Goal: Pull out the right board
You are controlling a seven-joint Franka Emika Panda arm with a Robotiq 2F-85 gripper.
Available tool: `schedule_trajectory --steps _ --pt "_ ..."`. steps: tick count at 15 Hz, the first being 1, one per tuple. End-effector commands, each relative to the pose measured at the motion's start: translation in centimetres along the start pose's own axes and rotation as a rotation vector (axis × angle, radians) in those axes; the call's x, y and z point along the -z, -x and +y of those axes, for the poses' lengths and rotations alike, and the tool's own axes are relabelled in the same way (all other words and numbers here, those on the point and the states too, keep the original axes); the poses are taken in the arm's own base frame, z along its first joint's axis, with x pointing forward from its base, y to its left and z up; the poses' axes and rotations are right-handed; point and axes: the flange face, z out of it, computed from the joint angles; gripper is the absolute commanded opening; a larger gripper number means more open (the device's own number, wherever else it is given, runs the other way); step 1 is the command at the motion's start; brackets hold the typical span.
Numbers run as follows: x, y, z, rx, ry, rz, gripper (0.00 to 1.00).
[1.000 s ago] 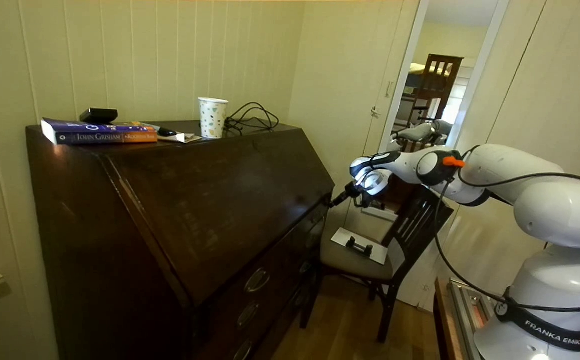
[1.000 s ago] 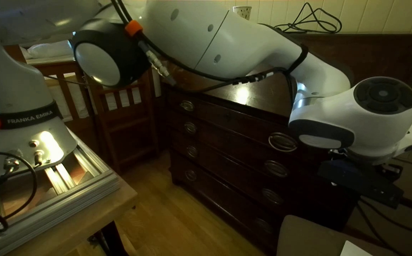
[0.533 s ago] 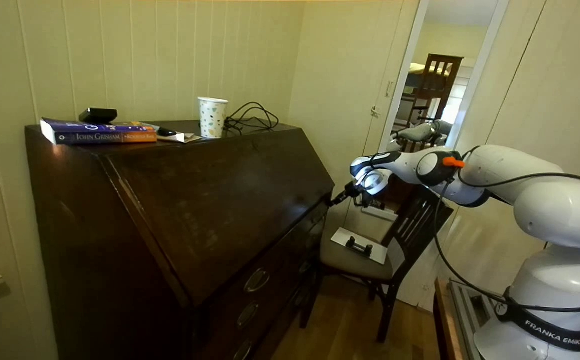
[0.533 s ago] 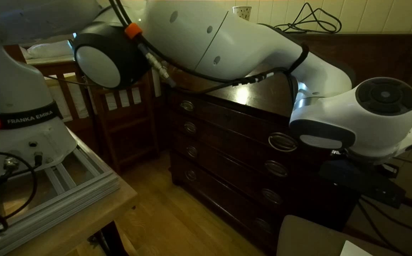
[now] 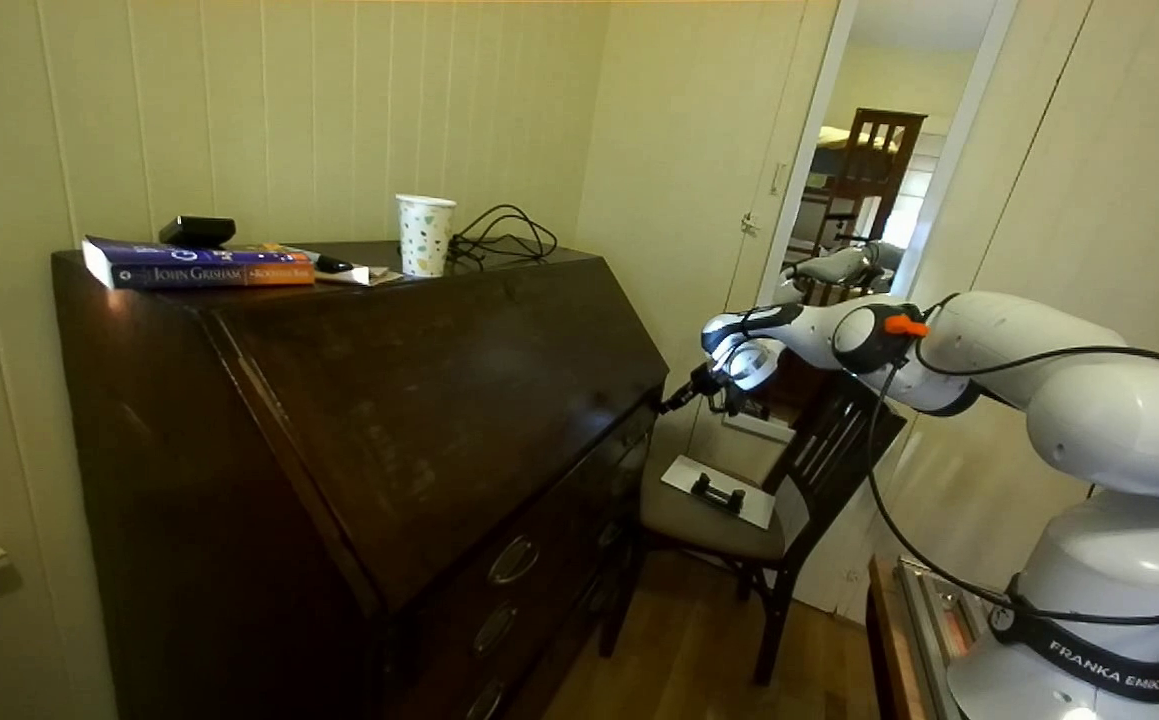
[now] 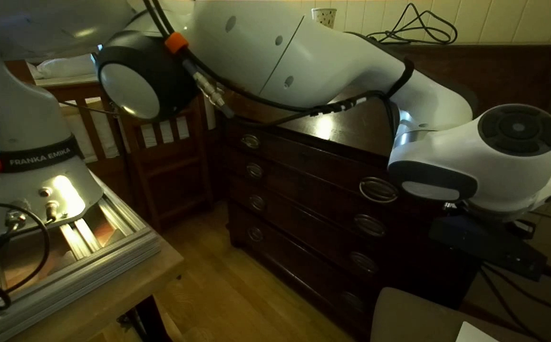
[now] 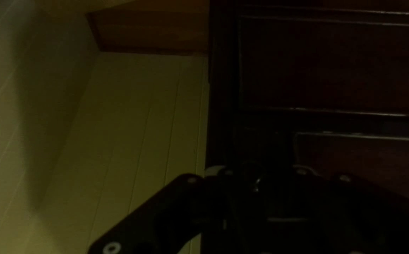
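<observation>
In the dark wrist view the right board (image 7: 254, 145) shows only faintly, its narrow upright end face at the desk's front corner beside the drawers. My gripper (image 7: 257, 174) comes in from the bottom of that view. Its jaws are drawn together around a small glinting detail (image 7: 256, 185) low on the board's end, and they look shut on it, though the exact contact is too dark to see. An exterior view has the gripper (image 5: 663, 407) touching or nearly touching the front corner of the dark desk (image 5: 439, 400); there the board itself is hidden.
A chair (image 5: 714, 520) bearing a white plate with a black handle (image 5: 719, 492) stands below the arm. Brass drawer handles (image 6: 378, 189) line the desk front. On the desk top are a paper cup (image 5: 426, 235), a book (image 5: 209, 272) and looped cable (image 5: 504, 235).
My jaws have closed from a wider opening within the last second. The wrist has shifted very slightly to the right in an exterior view. No movement of the board can be seen.
</observation>
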Motion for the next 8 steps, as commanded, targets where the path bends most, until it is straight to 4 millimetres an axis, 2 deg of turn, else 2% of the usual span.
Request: schedule_trajectory --steps 1,4,8 --pt "2.4 2.9 2.9 0.013 0.027 -0.037 0.06" --pt "4.0 5.1 4.4 0.005 0.021 -0.09 0.06" --pt "5.1 7.3 5.2 0.015 -0.009 -0.187 0.06"
